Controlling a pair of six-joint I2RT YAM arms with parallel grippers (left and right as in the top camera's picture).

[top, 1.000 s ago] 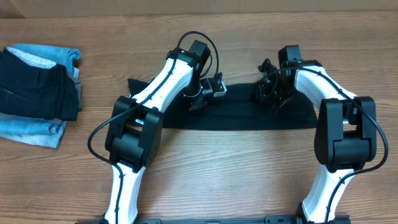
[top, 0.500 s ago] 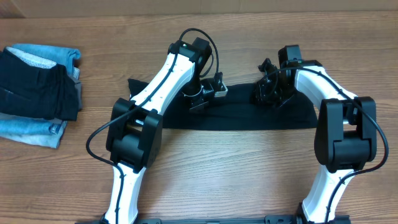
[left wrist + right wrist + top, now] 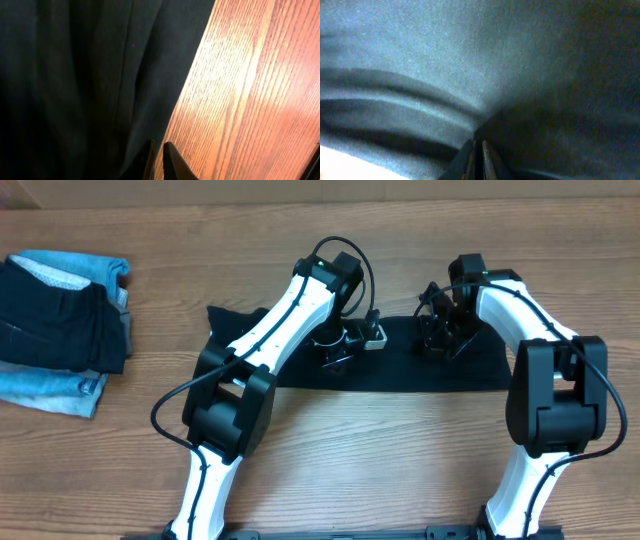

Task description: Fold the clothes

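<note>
Black T-shirt (image 3: 400,367) lies as a long folded strip across the middle of the desk (image 3: 380,470), a little toward the far edge. Right gripper (image 3: 477,150) sits near the strip's right end, fingers clamped tight on a pinch of cloth, wrinkles pulling in to the tips. Left gripper (image 3: 158,152) is at the shirt's edge, fingers almost together. Can't tell if they've caught any cloth.
</note>
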